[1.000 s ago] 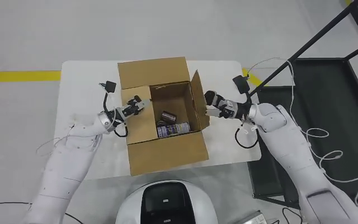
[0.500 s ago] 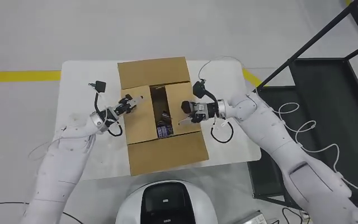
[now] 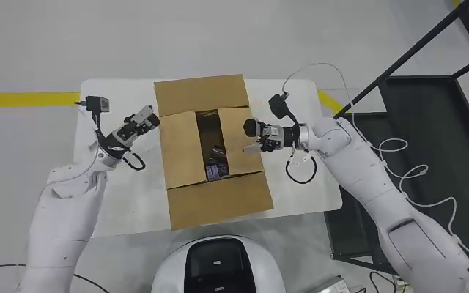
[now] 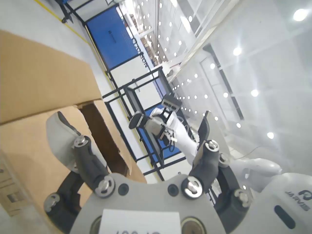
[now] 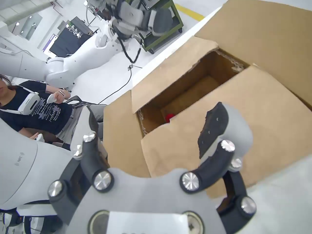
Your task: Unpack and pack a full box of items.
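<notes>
The cardboard box [image 3: 179,150] stands mid-table with both side flaps folded inward, leaving a narrow gap. Through the gap I see dark items [image 3: 217,155]. The far flap [image 3: 199,94] and near flap [image 3: 220,199] lie spread outward. My right gripper [image 3: 253,137] rests open over the right side flap [image 3: 236,139]; its wrist view has the box [image 5: 243,103] under its tips [image 5: 156,122] and something red [image 5: 170,117] inside. My left gripper [image 3: 150,117] hangs open beside the box's left side, clear of it; its wrist view [image 4: 132,127] looks along the cardboard [image 4: 36,79].
The white table [image 3: 110,190] has bare room left and right of the box. A black metal rack [image 3: 418,139] stands just off the table's right edge, with a slanted bar above it. Loose cables [image 3: 300,168] loop around the right wrist.
The upright right flap has been pushed down over the box by my right gripper, and the left flap has stayed folded in. My left gripper has drawn back left, away from the box.
</notes>
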`<state>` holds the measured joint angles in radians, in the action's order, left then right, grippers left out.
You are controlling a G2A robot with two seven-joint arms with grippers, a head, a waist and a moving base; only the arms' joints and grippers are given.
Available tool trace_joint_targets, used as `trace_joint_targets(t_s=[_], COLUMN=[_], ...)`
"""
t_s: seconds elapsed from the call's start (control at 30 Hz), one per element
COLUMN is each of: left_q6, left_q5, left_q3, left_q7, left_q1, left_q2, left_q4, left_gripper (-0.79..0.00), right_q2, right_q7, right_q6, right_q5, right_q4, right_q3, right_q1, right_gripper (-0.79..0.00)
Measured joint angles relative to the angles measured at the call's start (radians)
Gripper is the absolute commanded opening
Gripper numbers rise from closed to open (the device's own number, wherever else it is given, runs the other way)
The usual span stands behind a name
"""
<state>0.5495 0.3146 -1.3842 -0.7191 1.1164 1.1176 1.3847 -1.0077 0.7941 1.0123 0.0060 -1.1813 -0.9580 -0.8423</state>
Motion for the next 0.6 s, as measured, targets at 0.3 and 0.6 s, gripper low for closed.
trace_joint_targets(t_s=[0.3,0.6], left_q6=[-0.020,-0.020], left_q5=[0.074,0.073], left_q3=[-0.071,-0.071], left_q7=[-0.091,-0.090], left_q1=[-0.024,-0.023], left_q2=[-0.016,-0.016], left_q4=[-0.043,-0.042], left_gripper=[0.000,0.000], right_q2=[0.058,0.058], right_q7=[0.015,0.015], right_q6=[-0.001,-0.001], right_q5=[0.051,0.050], right_q4=[-0.049,-0.048], right_q3=[-0.044,-0.044], right_q1=[-0.116,-0.115], right_gripper=[0.000,0.000])
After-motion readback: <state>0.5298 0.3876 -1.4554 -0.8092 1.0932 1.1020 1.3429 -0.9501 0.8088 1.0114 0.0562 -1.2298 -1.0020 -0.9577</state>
